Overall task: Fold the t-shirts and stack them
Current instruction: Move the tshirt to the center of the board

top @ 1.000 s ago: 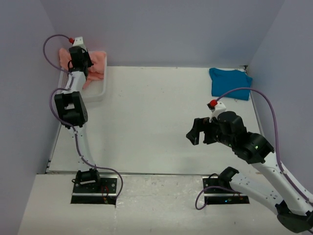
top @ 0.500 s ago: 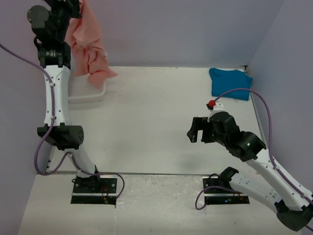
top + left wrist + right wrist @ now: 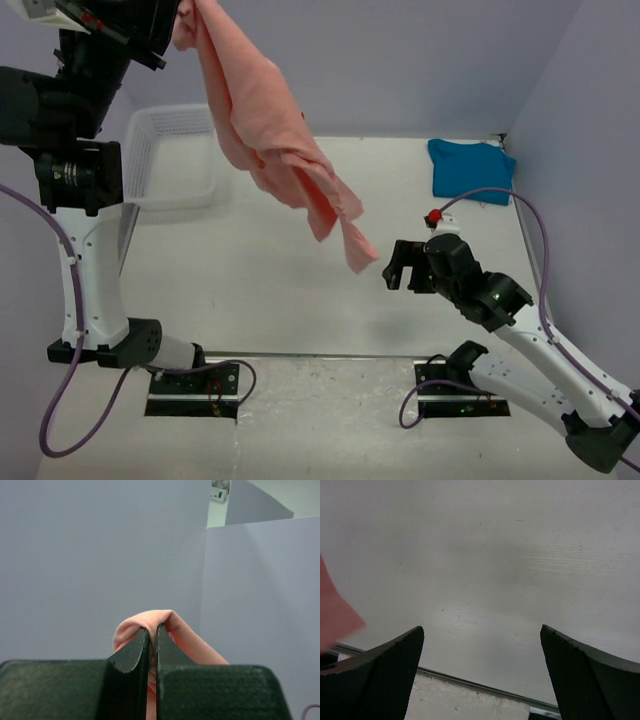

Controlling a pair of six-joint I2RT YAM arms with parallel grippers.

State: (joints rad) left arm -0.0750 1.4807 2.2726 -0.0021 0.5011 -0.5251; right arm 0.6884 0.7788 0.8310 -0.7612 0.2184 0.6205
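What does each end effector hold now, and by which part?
Left end effector: a bunched fold of the hanging salmon-pink t-shirt; which part cannot be told. Right end effector: nothing, open.

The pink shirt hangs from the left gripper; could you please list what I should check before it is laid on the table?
1. Left gripper shut on the pink shirt: ok, a fold is pinched between the fingers.
2. Shirt out of the basket: ok, it hangs over the table.
3. Shirt hanging flat: not ok, it is bunched and twisted.
4. Right gripper free to help: ok, open and holding nothing.
5. Teal shirt out of the way: ok, it lies in the far right corner.
6. Which part of the shirt is gripped: cannot tell.
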